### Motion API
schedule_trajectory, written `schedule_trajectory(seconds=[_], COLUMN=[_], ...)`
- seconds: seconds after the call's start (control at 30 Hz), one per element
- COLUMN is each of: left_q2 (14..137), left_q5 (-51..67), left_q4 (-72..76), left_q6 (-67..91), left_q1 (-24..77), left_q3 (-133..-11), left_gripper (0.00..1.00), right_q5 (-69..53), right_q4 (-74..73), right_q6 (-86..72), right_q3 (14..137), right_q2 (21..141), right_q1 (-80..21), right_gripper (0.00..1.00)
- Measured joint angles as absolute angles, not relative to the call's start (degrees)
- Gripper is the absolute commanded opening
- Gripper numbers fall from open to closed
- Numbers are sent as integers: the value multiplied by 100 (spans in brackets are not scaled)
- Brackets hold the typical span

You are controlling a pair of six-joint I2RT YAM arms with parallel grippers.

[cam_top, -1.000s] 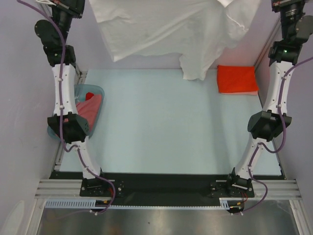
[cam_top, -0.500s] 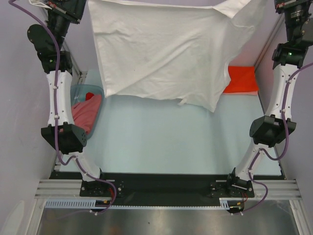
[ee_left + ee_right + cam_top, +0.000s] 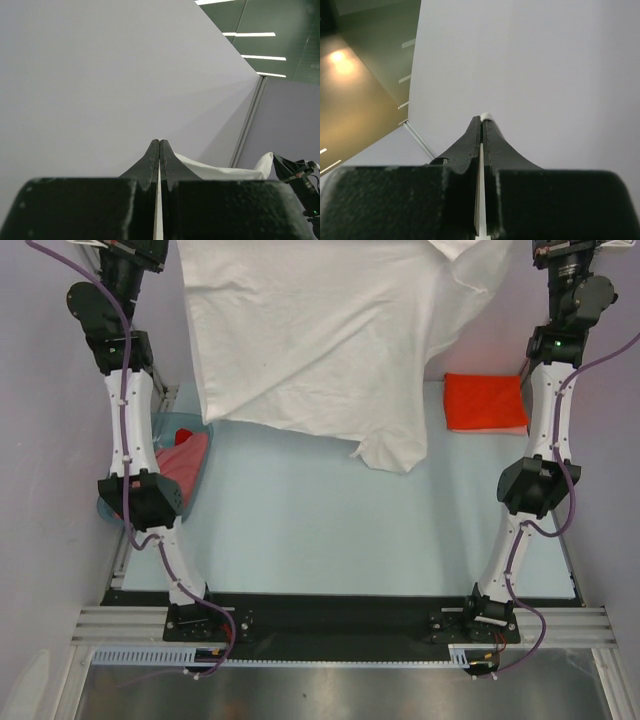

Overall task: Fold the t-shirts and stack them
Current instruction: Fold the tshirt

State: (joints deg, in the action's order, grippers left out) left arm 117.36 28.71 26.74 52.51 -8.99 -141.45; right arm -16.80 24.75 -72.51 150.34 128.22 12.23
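Note:
The large white t-shirt (image 3: 310,335) hangs spread in the air between both raised arms, its lower edge over the far half of the table. My left gripper (image 3: 159,142) is shut on a thin white edge of it; the cloth (image 3: 220,172) runs off to the right. My right gripper (image 3: 481,119) is shut on another white edge, a bit of cloth showing at the tips. Both grippers are at or past the top edge of the top view. A folded orange-red t-shirt (image 3: 485,402) lies at the far right. Salmon-pink (image 3: 180,462) and red (image 3: 184,434) t-shirts lie in the basin.
The blue-grey plastic basin (image 3: 196,423) stands at the table's left edge beside the left arm. Lilac walls close in the left, right and far sides. The black base rail runs along the near edge.
The white t-shirt swung down and spread wider, then shifted back; its low corner moved left, uncovering the orange-red shirt. The right arm moved left.

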Motion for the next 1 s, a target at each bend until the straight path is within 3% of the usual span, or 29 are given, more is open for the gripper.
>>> schedule_trajectory(seconds=[0.3, 0.53, 0.63, 0.77, 0.87, 1.0], left_q2=[12186, 12062, 11483, 10106, 8927, 7478], left_q5=[2526, 2757, 3199, 3793, 4095, 4241], left_q4=[2875, 2963, 3015, 2976, 2200, 714], left_q6=[5402, 5502, 5529, 5328, 4689, 3699], left_q1=[-845, -838, -843, -836, -810, -784], left_q3=[-14459, -14118, -12835, -9974, -7942, -6329], left_gripper=[0, 0, 0, 0, 0, 0], right_q5=[-1284, -1756, -2213, -2641, -2696, -2587], right_q4=[2569, 2383, 2012, 843, -375, -1710], right_q6=[-7258, -7293, -7111, -6254, -5516, -4810], right_q3=[15268, 14879, 13500, 10956, 9212, 7293], right_q2=[12814, 12556, 11703, 9887, 8368, 6353], right_q1=[1212, 1345, 1409, 1339, 982, 141], right_gripper=[0, 0, 0, 0, 0, 0])
